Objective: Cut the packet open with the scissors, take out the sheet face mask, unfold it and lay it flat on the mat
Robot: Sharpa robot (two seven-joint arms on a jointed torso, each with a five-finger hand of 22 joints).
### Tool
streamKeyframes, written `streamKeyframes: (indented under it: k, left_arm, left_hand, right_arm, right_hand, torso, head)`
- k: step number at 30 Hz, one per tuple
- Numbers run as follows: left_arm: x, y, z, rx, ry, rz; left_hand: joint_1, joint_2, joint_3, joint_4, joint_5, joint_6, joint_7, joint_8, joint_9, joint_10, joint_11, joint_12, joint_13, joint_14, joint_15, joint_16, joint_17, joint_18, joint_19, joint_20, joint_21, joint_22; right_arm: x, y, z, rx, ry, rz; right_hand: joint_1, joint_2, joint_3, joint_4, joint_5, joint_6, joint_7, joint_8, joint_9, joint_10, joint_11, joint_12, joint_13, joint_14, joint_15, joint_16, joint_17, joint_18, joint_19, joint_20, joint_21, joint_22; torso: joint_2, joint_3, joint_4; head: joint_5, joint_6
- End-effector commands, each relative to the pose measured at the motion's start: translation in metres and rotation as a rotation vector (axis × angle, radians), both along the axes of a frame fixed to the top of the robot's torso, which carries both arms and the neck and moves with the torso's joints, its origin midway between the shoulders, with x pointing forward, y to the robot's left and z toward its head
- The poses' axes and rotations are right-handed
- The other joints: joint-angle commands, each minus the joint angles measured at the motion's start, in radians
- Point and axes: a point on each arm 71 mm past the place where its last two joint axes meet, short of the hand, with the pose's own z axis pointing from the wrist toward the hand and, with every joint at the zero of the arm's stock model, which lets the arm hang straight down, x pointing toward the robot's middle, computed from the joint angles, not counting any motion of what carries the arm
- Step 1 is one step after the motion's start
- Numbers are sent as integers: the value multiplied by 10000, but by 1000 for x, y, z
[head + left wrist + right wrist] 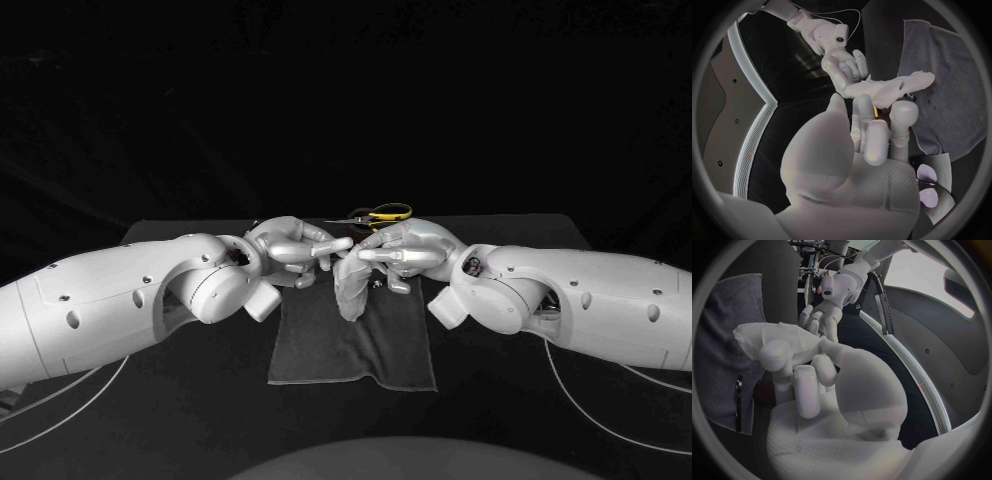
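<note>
A folded white sheet mask (351, 287) hangs above the grey mat (353, 352), between my two hands. My right hand (404, 252) pinches its upper part between thumb and a finger, as the right wrist view shows on the mask (779, 337). My left hand (296, 245) faces it closely. Its fingertips (904, 109) reach the underside of the mask (892, 87), with the thumb standing apart. The yellow-handled scissors (381, 213) lie at the mat's far end, behind the hands. A shiny packet (927, 186) lies on the table by the mat's edge.
The mat (942, 75) runs lengthwise away from me on the black table (173, 400), and both forearms cross the table on either side of it. Thin white cables (577, 400) trail under the arms.
</note>
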Motion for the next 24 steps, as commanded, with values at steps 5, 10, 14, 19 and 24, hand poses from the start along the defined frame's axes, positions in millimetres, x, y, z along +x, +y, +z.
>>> streamKeyframes:
  k: [5, 10, 14, 19, 24]
  left_arm:
    - [-2, -5, 1, 137, -85, -251]
    - [-3, -8, 1, -19, -83, -343]
    - [-4, -10, 2, -105, -90, -372]
    - [-4, -11, 2, -187, -60, -350]
    - [-4, -12, 2, -270, -22, -326]
  left_hand:
    - [462, -4, -205, -31, -9, -97, 62, -2, 85, -163, -7, 85, 135, 32, 35, 3, 104, -118, -22, 15, 51, 33]
    - [500, 31, -296, 10, -11, -137, 84, -10, 103, -209, 13, 83, 170, 2, 49, -21, 55, -107, -72, 22, 2, -5]
    - [505, 51, -340, 19, -12, -162, 94, -19, 109, -234, 22, 76, 183, -10, 58, -30, 40, -102, -97, 28, -23, -24]
    - [722, 266, -378, -9, -8, -200, 91, -29, 136, -299, 22, 56, 228, -21, 65, -37, 77, -99, -131, 43, -20, -11]
    - [1341, 712, -189, -102, -5, -192, 33, -35, 162, -357, -28, 15, 273, -30, 29, -50, 112, -96, -148, 35, 11, 26]
  right_arm:
    - [0, 2, 0, -73, -21, 72]
    - [1, 2, -1, -128, -1, 46]
    - [1, 3, -1, -153, 1, 67]
    - [0, 5, -1, -161, -3, 116]
    - [0, 6, -1, -162, -16, 153]
  right_hand:
    - [-19, 96, 37, -1, 58, 45, -12, 621, 534, 250, -171, 62, 9, 800, -89, 45, 1707, 156, 42, -39, -68, 329]
    - [-35, 93, 60, -14, 57, 34, -11, 636, 549, 256, -171, 61, 15, 800, -90, 42, 1705, 156, 42, -41, -72, 328]
    - [-35, 93, 60, -14, 57, 34, -11, 636, 549, 256, -171, 61, 15, 800, -90, 42, 1705, 156, 42, -41, -72, 328]
    - [-43, 91, 69, -19, 57, 28, -11, 643, 556, 257, -170, 58, 15, 800, -90, 40, 1704, 153, 47, -41, -55, 333]
    - [-43, 91, 69, -19, 57, 28, -11, 643, 556, 257, -170, 58, 15, 800, -90, 40, 1704, 153, 47, -41, -55, 333]
  torso:
    - [6, -4, 3]
    - [-1, -6, 5]
    - [2, -3, -3]
    - [5, 3, -6]
    - [6, 4, -9]
  head:
    - [23, -9]
    - [35, -29]
    - [51, -25]
    - [40, -19]
    - [40, -26]
